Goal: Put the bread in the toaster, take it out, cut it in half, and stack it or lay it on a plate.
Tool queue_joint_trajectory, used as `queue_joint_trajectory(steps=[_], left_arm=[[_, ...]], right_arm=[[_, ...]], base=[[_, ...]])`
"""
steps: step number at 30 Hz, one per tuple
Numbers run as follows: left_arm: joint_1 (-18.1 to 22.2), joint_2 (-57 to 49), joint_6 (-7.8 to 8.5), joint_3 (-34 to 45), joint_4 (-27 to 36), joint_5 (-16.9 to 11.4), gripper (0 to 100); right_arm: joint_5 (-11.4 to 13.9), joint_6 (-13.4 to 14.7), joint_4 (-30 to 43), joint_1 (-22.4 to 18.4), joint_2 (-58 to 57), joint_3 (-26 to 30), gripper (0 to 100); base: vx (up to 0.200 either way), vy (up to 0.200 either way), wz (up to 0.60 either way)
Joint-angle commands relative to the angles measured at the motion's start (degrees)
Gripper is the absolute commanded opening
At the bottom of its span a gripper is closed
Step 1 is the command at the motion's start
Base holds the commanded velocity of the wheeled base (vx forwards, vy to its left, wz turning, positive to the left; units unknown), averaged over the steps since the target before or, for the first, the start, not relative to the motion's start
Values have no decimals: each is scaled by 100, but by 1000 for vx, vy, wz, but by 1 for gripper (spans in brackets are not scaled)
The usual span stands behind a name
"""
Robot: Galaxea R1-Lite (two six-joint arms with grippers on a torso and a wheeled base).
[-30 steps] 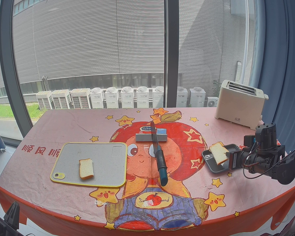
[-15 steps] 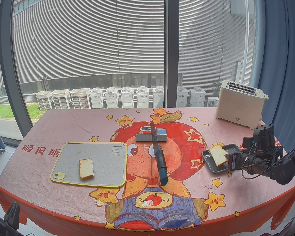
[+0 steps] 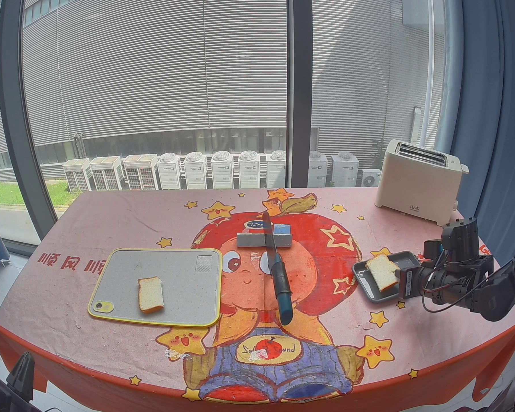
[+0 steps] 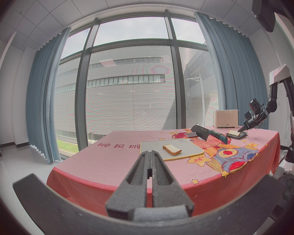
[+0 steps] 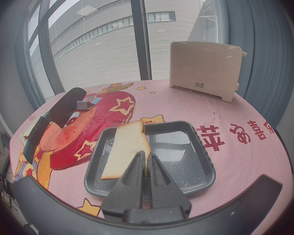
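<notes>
The fingertips of the right gripper point(image 5: 146, 156) are masked in the head view by the wrist housing. The grip is therefore read from the right wrist view, where the fingers are drawn together on the near edge of a half-slice of bread point(image 5: 127, 149). The pinched edge is covered by the fingers. Whether the slice's low far corner touches the floor of the dark tray point(image 5: 181, 160) cannot be told. The slice is held tilted over the tray, directly ahead of the fingertips. The slot interiors of the toaster point(image 3: 419, 183), behind the tray at the far right of the table point(image 3: 126, 218), cannot be made out. A second half-slice point(image 3: 150, 294) is laid flat on the cutting board point(image 3: 183, 284) at the left, well apart from both grippers. The knife point(image 3: 279, 278) is laid mid-table, its blade across a knife rest point(image 3: 249, 240). The left gripper point(image 4: 150, 153) is held off the table's near left corner, fingers together with nothing between them.
</notes>
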Motion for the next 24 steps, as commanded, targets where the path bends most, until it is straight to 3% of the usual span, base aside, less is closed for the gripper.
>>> queue_joint_trajectory(steps=[1,15,16,24], left_arm=[[0,-93,-1,92,1,0,0],[0,-93,-1,92,1,0,0],[0,-93,-1,92,1,0,0],[0,-93,-1,92,-7,0,0]], right_arm=[[-8,-5,-3,0,14,-10,0],[-8,-31,-3,9,14,7,0],[-8,-31,-3,9,14,7,100],[-8,-14,-12,27,-48,-2,100]], base=[[0,0,0],[0,0,0],[0,0,0],[0,0,0]])
